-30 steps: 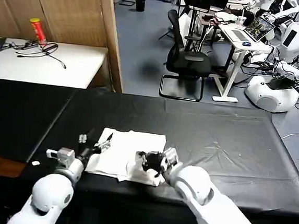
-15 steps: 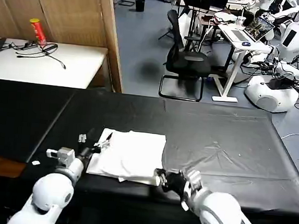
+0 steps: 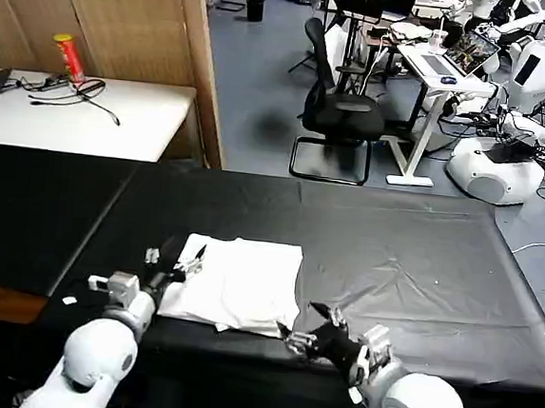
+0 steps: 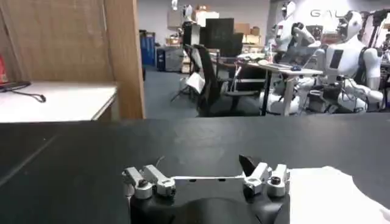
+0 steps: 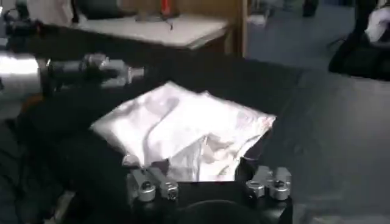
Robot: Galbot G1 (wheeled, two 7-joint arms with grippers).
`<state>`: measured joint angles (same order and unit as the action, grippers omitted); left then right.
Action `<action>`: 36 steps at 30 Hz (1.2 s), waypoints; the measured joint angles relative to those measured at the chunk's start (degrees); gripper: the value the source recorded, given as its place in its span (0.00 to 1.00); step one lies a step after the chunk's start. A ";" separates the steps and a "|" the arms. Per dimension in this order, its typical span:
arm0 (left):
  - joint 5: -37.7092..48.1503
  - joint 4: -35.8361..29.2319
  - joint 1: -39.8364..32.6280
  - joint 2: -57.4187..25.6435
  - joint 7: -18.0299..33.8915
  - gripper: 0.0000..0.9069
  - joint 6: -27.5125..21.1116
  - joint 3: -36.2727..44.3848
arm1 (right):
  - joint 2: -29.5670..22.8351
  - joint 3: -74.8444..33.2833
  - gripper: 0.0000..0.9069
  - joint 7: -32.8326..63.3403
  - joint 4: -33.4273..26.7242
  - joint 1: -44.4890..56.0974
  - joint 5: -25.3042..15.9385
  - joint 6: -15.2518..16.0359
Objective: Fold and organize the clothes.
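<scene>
Plain white T-shirt (image 3: 237,282) on black table covering (image 3: 393,243)

Wide bare black table covering (image 3: 412,245) to the right and far side of the folded T-shirt (image 3: 242,282). Near left corner crowded by the left gripper (image 3: 174,264); near right corner by the open right gripper (image 3: 308,326).

The T-shirt (image 3: 237,285) is soft white cloth, matt and creased. The table cover (image 3: 402,254) is black, faintly shiny and wrinkled. Both grippers, left (image 3: 174,261) and right (image 3: 311,328), show black fingertips and bare metal finger links on black bodies; the arms' shells are glossy white plastic.
</scene>
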<state>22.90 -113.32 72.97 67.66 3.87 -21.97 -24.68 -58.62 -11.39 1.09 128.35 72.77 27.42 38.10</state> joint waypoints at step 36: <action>15.93 6.12 4.17 7.84 -0.50 0.96 3.39 -5.95 | -6.13 -10.52 0.97 5.67 4.07 1.41 3.24 -1.44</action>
<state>38.84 -107.20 77.13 75.49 3.36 -18.58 -30.63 -64.75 -21.91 6.76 132.42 74.18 30.66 36.66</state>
